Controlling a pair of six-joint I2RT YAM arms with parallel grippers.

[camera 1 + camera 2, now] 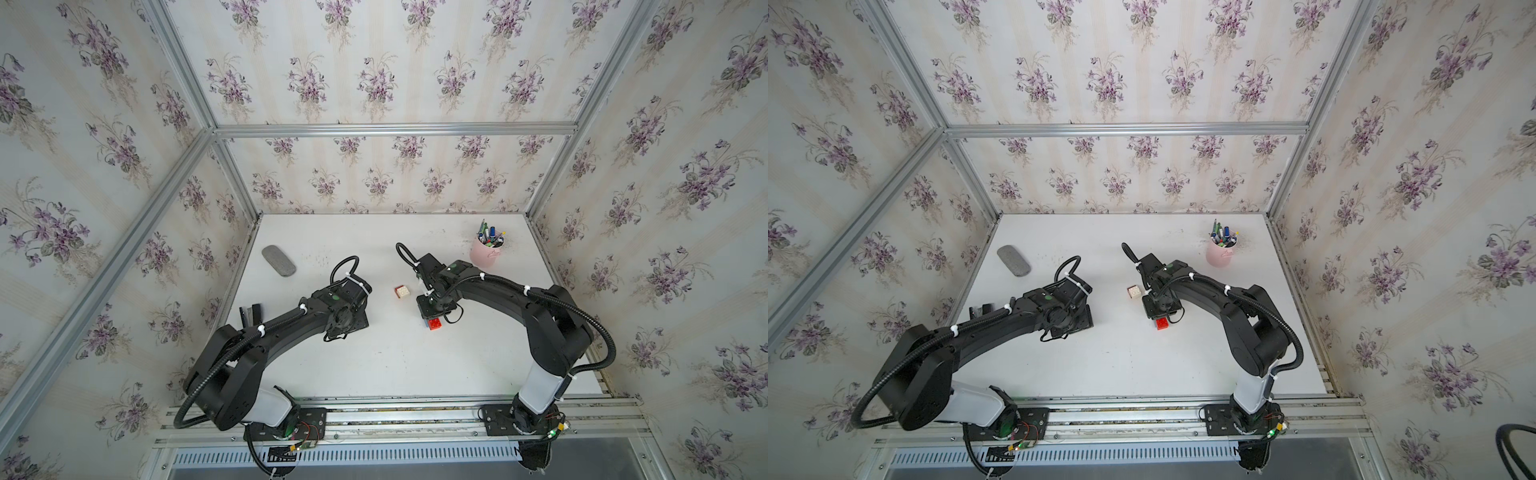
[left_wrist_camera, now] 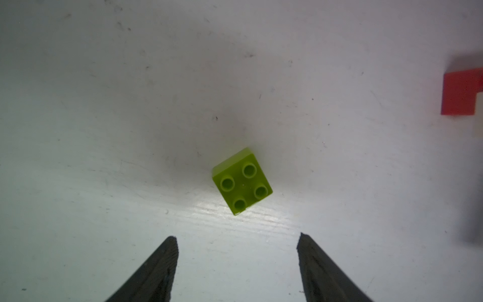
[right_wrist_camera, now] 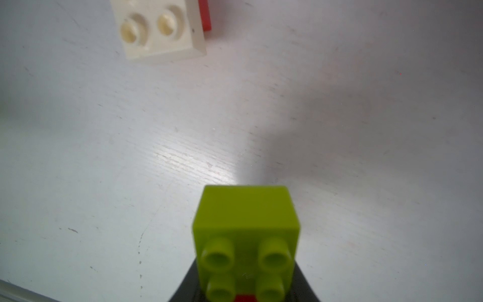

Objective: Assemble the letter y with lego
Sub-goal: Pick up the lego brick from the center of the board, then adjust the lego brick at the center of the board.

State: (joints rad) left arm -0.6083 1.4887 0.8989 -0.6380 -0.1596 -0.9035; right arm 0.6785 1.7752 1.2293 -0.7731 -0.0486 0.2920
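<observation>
Rail [image 1: 395, 409] carrying both arm bases; scuffed white table [image 1: 395, 365]; flowered wallpaper walls [image 1: 374, 83]. Pink pen cup [image 1: 486, 253] and grey pad [image 1: 278, 261] at the back. Left gripper [image 2: 236, 236] spread wide over loose green brick [image 2: 241, 181], which the arm hides in both top views. Right gripper [image 3: 244, 292] clenched on second green brick [image 3: 245, 224]. White brick [image 1: 402, 291] between the wrists.

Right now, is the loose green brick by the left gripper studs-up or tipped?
Studs-up. Left wrist view: the green brick shows all four studs, flat on the table, clear of the open left gripper.
</observation>
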